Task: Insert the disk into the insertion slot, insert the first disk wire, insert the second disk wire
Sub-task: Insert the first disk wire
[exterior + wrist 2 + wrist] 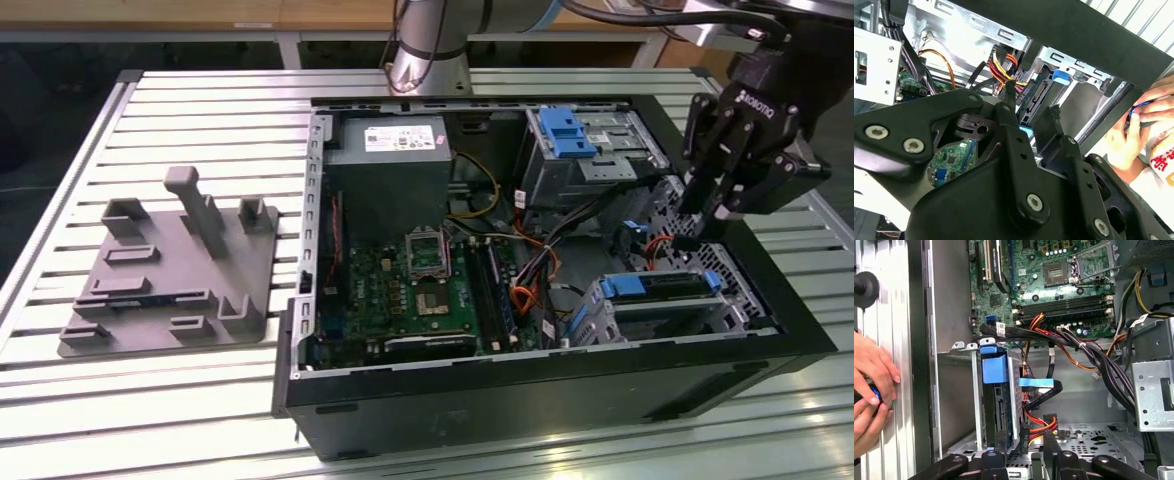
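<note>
One disk [657, 286] sits in the insertion slot [595, 322], jaws parted near its edge.

Slatted metal table [200, 400]; pale wooden surface [200, 12] behind; dark floor [30, 120].

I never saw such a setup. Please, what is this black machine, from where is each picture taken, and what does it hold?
A robot arm works inside an open computer case on a slatted metal table. The exterior view looks on from outside; both wrist views come from cameras on the arm, looking past its black hand into the case. The disk, in its blue frame, sits in the low silver insertion slot. The hand is down beside it, near red and yellow wires; whether it grips anything I cannot tell. A grey fixture plate lies at the exterior view's left. A person's hands are outside the case.
</note>
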Controlling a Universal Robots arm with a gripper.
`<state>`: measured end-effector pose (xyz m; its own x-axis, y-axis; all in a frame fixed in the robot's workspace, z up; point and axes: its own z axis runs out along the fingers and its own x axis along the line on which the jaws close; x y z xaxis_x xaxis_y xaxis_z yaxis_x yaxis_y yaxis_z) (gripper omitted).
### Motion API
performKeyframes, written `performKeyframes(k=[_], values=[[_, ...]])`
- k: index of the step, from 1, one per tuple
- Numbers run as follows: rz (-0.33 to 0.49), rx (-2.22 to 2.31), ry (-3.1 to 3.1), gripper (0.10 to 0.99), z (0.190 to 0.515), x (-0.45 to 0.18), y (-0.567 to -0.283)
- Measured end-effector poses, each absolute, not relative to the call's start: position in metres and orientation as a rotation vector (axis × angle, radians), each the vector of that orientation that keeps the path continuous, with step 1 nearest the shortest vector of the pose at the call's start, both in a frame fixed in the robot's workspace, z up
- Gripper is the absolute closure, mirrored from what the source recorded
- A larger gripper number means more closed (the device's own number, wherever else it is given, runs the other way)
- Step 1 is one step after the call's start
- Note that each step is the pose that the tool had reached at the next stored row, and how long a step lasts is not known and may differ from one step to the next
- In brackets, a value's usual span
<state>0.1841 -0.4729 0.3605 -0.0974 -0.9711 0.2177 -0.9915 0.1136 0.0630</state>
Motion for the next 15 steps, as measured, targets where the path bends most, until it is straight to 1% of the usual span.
performKeyframes(k=[15], values=[[0.144, 1.935, -2.201, 0.663, 0.3555, 0.1840, -0.4813]])
